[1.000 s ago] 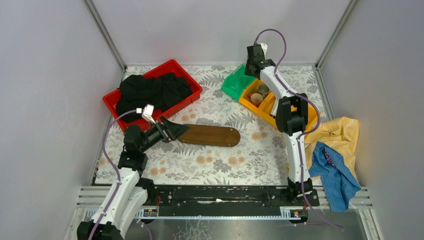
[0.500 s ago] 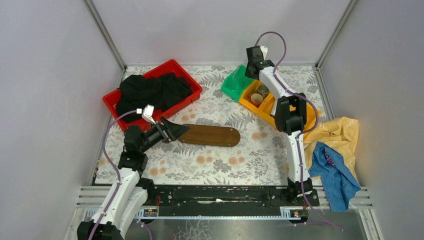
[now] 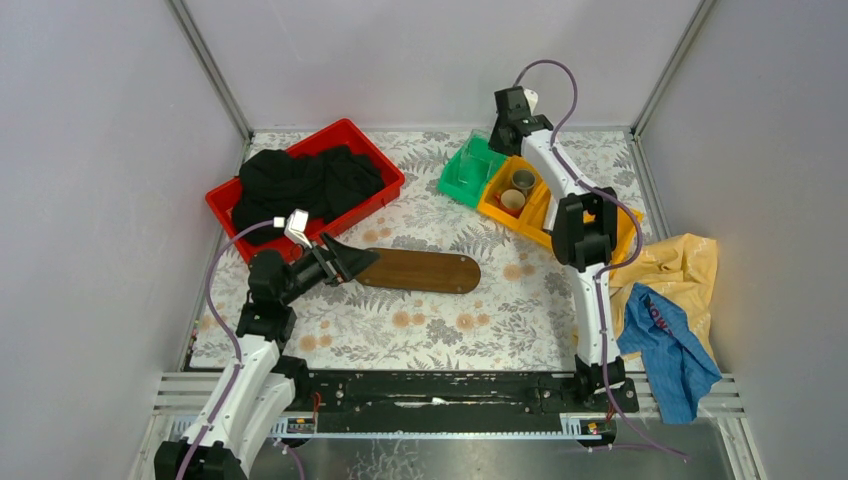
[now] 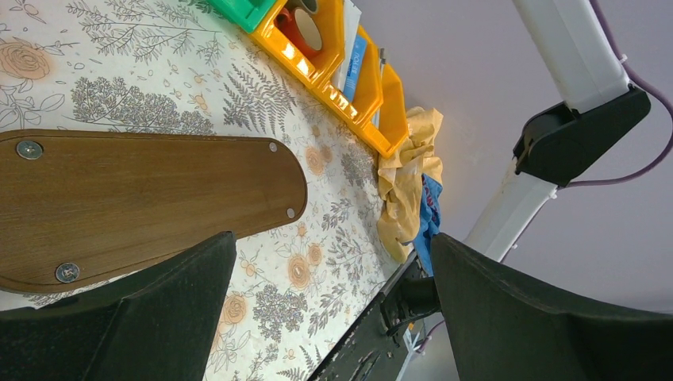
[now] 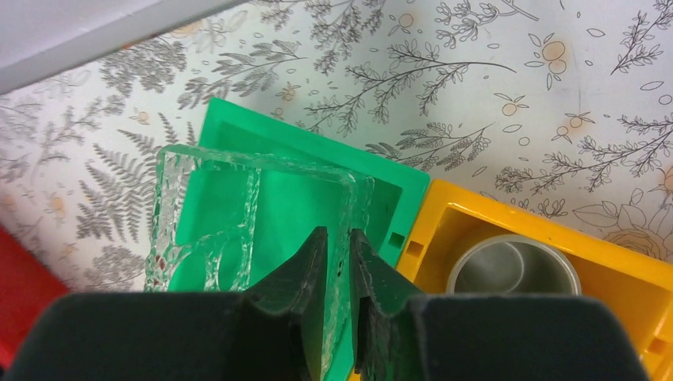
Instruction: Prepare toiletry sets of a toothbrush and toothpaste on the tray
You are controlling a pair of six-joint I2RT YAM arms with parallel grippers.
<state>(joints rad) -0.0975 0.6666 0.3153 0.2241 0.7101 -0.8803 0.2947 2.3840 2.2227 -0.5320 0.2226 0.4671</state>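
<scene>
The dark brown oval tray [image 3: 425,271] lies mid-table, bare; it also shows in the left wrist view [image 4: 143,194]. My left gripper [image 3: 352,262] is open and empty, its jaws standing over the tray's left end [image 4: 332,242]. My right gripper [image 3: 492,140] is shut on one wall of a clear plastic holder [image 5: 208,208] and holds it in the green bin [image 5: 298,186]. A whitish tube [image 4: 352,22] and a blue tube [image 4: 355,67] of toothpaste stand in the yellow bin [image 4: 327,70]. A thin pale stick [image 4: 382,65], perhaps the toothbrush, stands behind them.
A red crate [image 3: 378,145] with black cloth sits at the back left. The yellow bin [image 3: 545,215] holds two cups [image 3: 523,180]; one shows in the right wrist view [image 5: 512,270]. Yellow and blue cloths [image 3: 672,300] lie at the right edge.
My right gripper has closed on the clear holder in the green bin, and the green bin has shifted slightly left. My left arm has not moved.
</scene>
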